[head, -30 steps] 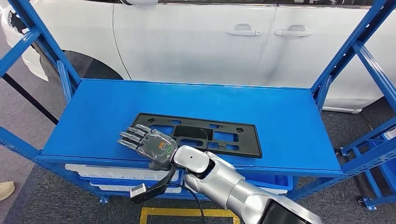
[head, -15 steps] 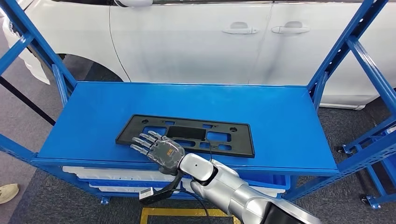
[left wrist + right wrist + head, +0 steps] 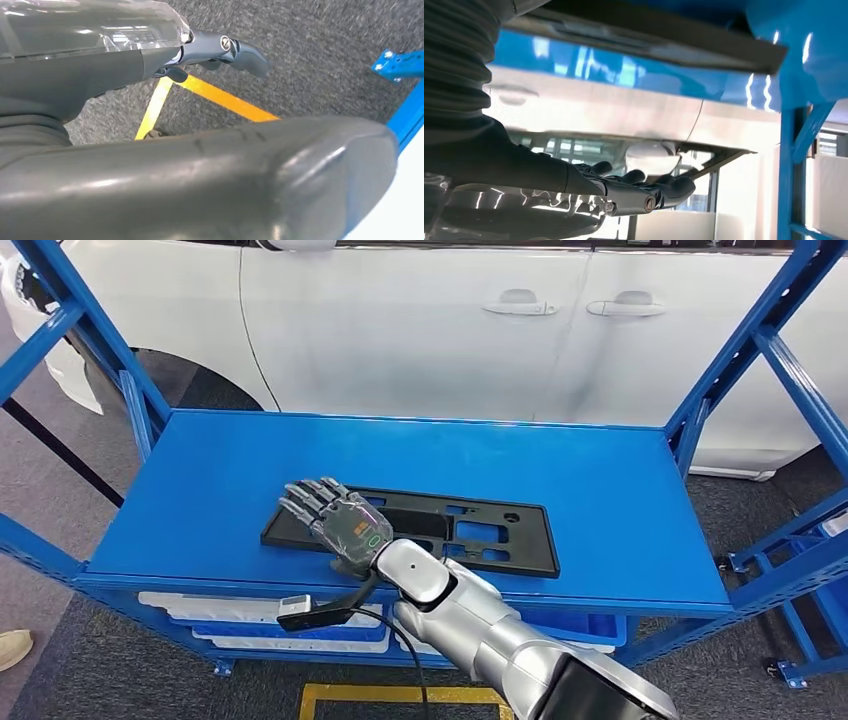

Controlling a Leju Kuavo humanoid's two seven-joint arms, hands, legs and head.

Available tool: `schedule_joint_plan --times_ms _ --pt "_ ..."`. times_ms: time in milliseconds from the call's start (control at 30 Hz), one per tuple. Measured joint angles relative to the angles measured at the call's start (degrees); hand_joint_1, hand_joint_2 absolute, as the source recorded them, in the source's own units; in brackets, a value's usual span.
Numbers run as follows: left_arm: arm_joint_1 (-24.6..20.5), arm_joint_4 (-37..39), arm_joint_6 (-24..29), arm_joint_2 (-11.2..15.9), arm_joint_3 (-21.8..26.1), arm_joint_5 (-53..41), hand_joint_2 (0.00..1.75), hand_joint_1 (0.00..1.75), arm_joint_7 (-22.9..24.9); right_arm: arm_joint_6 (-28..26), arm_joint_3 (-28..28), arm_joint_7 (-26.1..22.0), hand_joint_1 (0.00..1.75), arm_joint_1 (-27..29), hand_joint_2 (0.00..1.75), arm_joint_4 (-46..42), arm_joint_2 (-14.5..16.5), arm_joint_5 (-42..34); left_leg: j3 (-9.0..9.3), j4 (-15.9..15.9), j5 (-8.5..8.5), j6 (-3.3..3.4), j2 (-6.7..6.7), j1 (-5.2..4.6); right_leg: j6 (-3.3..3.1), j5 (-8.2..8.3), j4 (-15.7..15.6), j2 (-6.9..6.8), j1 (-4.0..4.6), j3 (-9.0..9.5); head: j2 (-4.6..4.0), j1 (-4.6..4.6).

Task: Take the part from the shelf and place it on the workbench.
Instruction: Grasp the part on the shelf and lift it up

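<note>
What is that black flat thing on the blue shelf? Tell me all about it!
The black plate is a long, flat rectangular frame, plastic by the look of it, with square cut-outs and small holes. It lies flat on the blue shelf, near the front edge. The robot's right hand lies over its left end, fingers stretched out.

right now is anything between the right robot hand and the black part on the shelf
Nothing visible stands between them. The right robot hand is already over the left end of the black part, which lies flat on the blue shelf. Whether it is touching the part cannot be told.
</note>
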Motion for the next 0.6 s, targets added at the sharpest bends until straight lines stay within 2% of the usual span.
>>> schedule_joint_plan --times_ms 67,100,133,167,200,267,300,333,433,467,500,600 --pt "-0.06 0.00 0.03 0.09 -0.24 -0.23 0.00 0.00 0.07 0.48 -0.37 0.86 0.00 -0.26 1.75 0.42 0.16 2.46 -0.09 0.01 0.02 0.35 0.01 -0.02 0.31 -3.85 7.97 0.00 -0.14 -3.69 0.00 0.00" --pt "-0.05 0.00 0.04 0.16 -0.40 -0.35 0.00 0.00 0.11 0.63 -0.42 1.44 0.00 -0.23 1.75 0.94 0.21 4.24 -0.11 0.01 0.02 0.38 -0.01 -0.04 0.38 -5.06 11.54 -0.01 -0.21 -5.42 0.00 0.00" --pt "-0.04 0.00 0.05 0.20 -0.56 -0.45 0.00 0.00 0.17 0.72 -0.42 2.22 0.00 -0.17 1.75 1.66 0.28 6.47 -0.11 0.03 0.01 0.40 -0.05 -0.05 0.40 -5.27 13.47 -0.01 -0.28 -6.42 0.00 0.00" --pt "-0.04 0.00 0.05 0.23 -0.67 -0.50 0.00 0.00 0.24 0.69 -0.39 3.07 0.00 -0.11 1.75 2.46 0.39 8.80 -0.07 0.05 -0.01 0.38 -0.10 -0.05 0.33 -4.24 12.78 -0.02 -0.34 -6.15 0.00 0.00" --pt "-0.04 0.00 0.06 0.24 -0.73 -0.55 0.00 0.00 0.28 0.66 -0.31 3.91 0.00 -0.08 1.75 3.26 0.54 11.05 0.01 0.07 -0.04 0.32 -0.15 -0.06 0.17 -2.34 9.74 -0.02 -0.37 -4.72 0.00 0.00" --pt "-0.09 0.00 0.14 0.23 -0.81 -0.61 0.00 0.00 0.33 0.68 0.01 5.42 0.00 -0.09 1.75 4.73 0.88 14.60 0.09 0.23 -0.21 0.03 -0.21 -0.21 -0.38 1.40 1.18 -0.05 -0.24 -0.57 0.00 0.00" --pt "-0.12 0.00 0.21 0.22 -0.84 -0.63 0.00 0.00 0.34 0.78 0.25 6.07 0.00 -0.10 1.75 5.52 1.05 16.00 0.05 0.30 -0.28 -0.21 -0.22 -0.30 -0.62 2.35 -1.82 -0.07 -0.12 0.84 0.00 0.00" --pt "-0.16 0.00 0.32 0.22 -0.85 -0.60 0.00 0.00 0.34 0.98 0.49 6.63 0.00 -0.08 1.75 6.29 1.17 17.05 0.00 0.35 -0.34 -0.51 -0.22 -0.39 -0.83 2.62 -3.35 -0.07 -0.01 1.52 0.00 0.00" --pt "-0.19 0.00 0.69 0.22 -0.85 -0.47 0.00 0.00 0.34 1.69 0.95 7.60 0.00 -0.20 1.75 8.18 1.37 18.72 0.07 0.39 -0.57 -1.53 -0.17 -0.30 -1.55 2.69 -4.02 0.00 0.01 1.73 0.00 0.00" --pt "-0.20 0.01 0.77 0.20 -0.85 -0.46 0.00 0.00 0.33 1.86 1.00 7.71 0.00 -0.30 1.75 8.66 1.48 18.90 -0.22 1.27 -1.27 -1.83 -0.15 -0.23 -1.88 2.81 -4.31 -0.03 -0.12 1.92 0.00 -0.01" --pt "-0.21 0.01 0.81 0.18 -0.85 -0.46 0.00 0.00 0.33 1.99 1.01 7.77 0.00 -0.39 1.75 9.09 1.59 18.98 -1.02 3.25 -2.54 -2.11 -0.13 -0.18 -2.15 2.93 -4.59 -0.08 -0.29 2.11 0.00 -0.01" --pt "-0.12 0.00 0.83 0.22 -0.84 -0.46 0.00 0.00 0.33 2.40 1.08 8.02 0.00 -0.38 1.75 10.22 1.70 19.06 -6.02 14.14 -7.65 -2.79 -0.10 0.03 -2.46 2.94 -4.74 -0.17 -0.33 2.28 0.00 0.00"
